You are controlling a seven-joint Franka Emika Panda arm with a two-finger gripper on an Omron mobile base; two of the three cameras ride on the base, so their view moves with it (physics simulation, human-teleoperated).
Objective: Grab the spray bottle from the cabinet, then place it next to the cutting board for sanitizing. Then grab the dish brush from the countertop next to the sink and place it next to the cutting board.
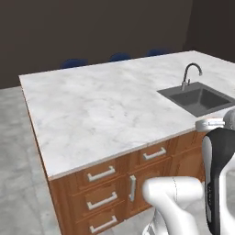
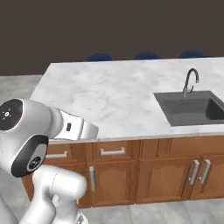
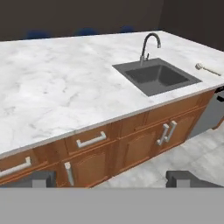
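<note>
The dish brush [image 3: 208, 69] lies on the white marble countertop [image 3: 61, 83] to the right of the sink [image 3: 157, 76], its cream head toward the basin and its thin handle pointing away. In the hand view my gripper [image 3: 111, 179] is open with nothing between its fingertips [image 3: 40, 178], held off the counter's front edge and well short of the brush. The sink [image 1: 198, 98] with its slim faucet [image 1: 190, 73] also sits at the right of both base views. The spray bottle and the cutting board are out of view.
Wooden drawers and doors [image 3: 131, 148] run under the countertop [image 2: 105, 94]. A grey appliance front [image 3: 213, 114] stands at the right end. Blue chairs [image 1: 73, 63] line the far side of the island. Grey floor [image 1: 18, 183] lies to its left.
</note>
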